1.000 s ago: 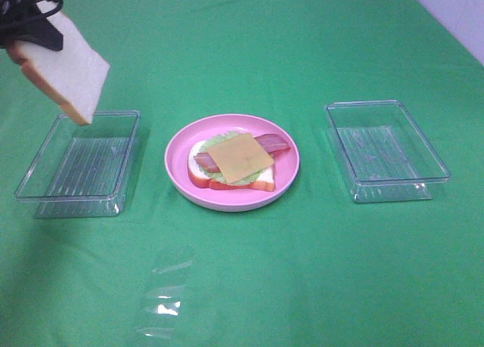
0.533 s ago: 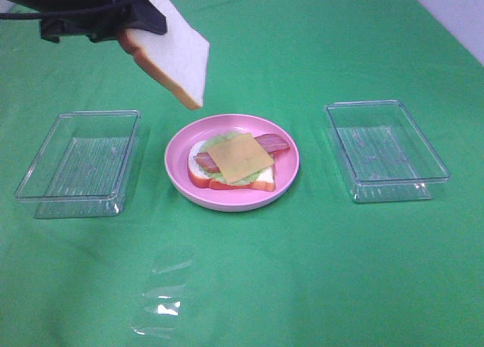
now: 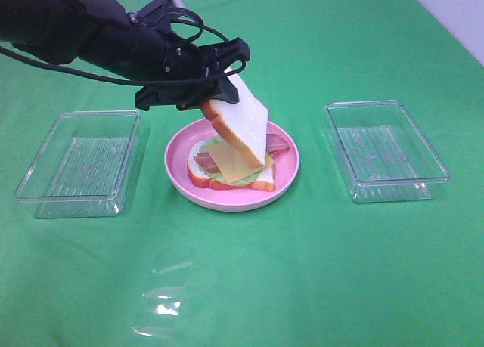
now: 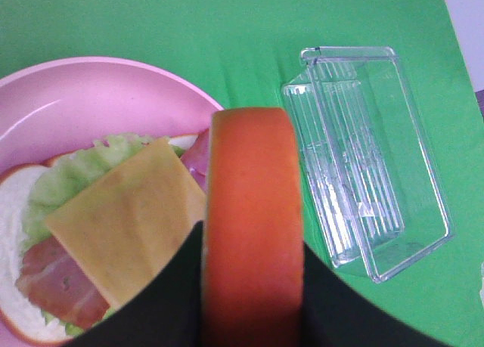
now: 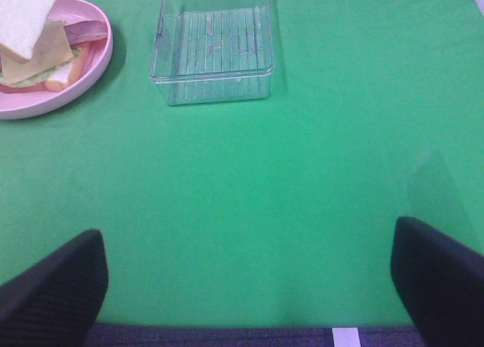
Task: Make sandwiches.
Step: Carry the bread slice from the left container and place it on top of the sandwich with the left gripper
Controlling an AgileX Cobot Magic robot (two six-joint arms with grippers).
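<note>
An open sandwich lies on the round pink plate [image 3: 231,200]: bottom bread [image 3: 225,182], lettuce [image 4: 68,181], bacon [image 3: 277,144] and a square yellow cheese slice [image 3: 233,165] on top. My left gripper [image 3: 214,99] is shut on a second white bread slice [image 3: 243,126]. It holds the slice tilted just above the cheese, lower corner close to it. In the left wrist view the slice's orange crust [image 4: 252,226] sits between the black fingers [image 4: 162,305]. My right gripper [image 5: 246,286] stands open over bare cloth, well short of the plate [image 5: 97,69].
A clear plastic tray [image 3: 79,162] stands left of the plate and another [image 3: 386,150] right of it, both with nothing in them. A patch of light glare [image 3: 162,295] lies on the green cloth near the front.
My left arm has carried the bread slice from above the left tray to the right and downward, to just over the sandwich on the plate. The right gripper has not moved.
</note>
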